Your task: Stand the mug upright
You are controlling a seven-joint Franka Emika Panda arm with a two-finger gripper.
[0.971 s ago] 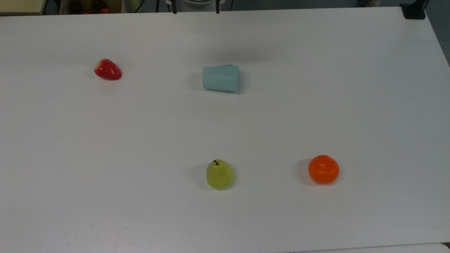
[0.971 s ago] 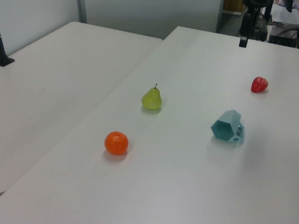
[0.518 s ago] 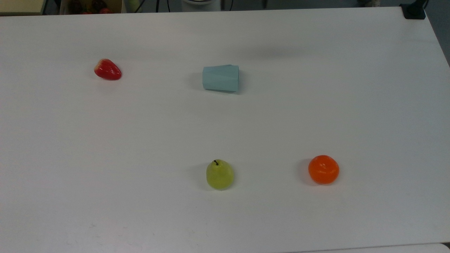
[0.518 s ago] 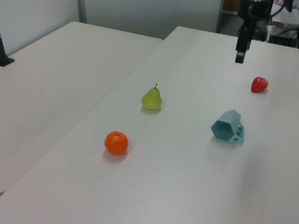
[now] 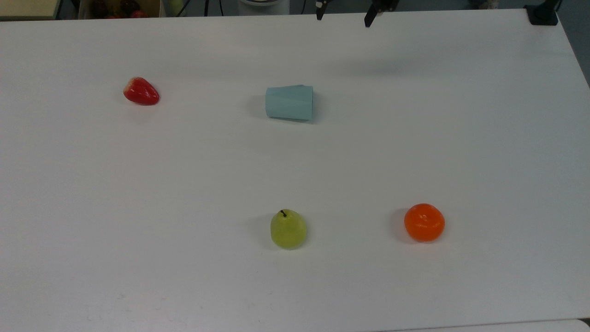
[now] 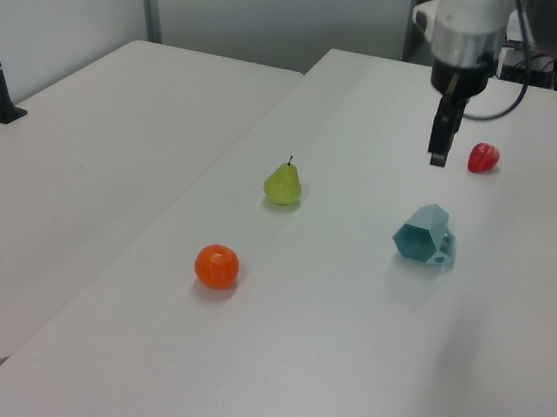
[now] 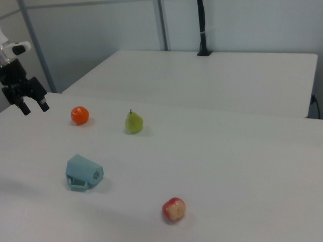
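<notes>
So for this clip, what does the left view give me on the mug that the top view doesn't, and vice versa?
Left view: the mug's open hexagonal mouth and its handle low against the table, plus the arm above the gripper.

Top view: the mug's faceted side in plain profile, wider end toward the top view's right, and the gripper's two fingertips set apart.

Both: the mug on its side, untouched, with the strawberry, pear and orange apart from it.

Loads of bare desk (image 5: 461,115) all around the tipped-over mug (image 5: 289,103), with strawberry (image 5: 141,91), pear (image 5: 288,229) and orange (image 5: 424,222) sitting well apart.
</notes>
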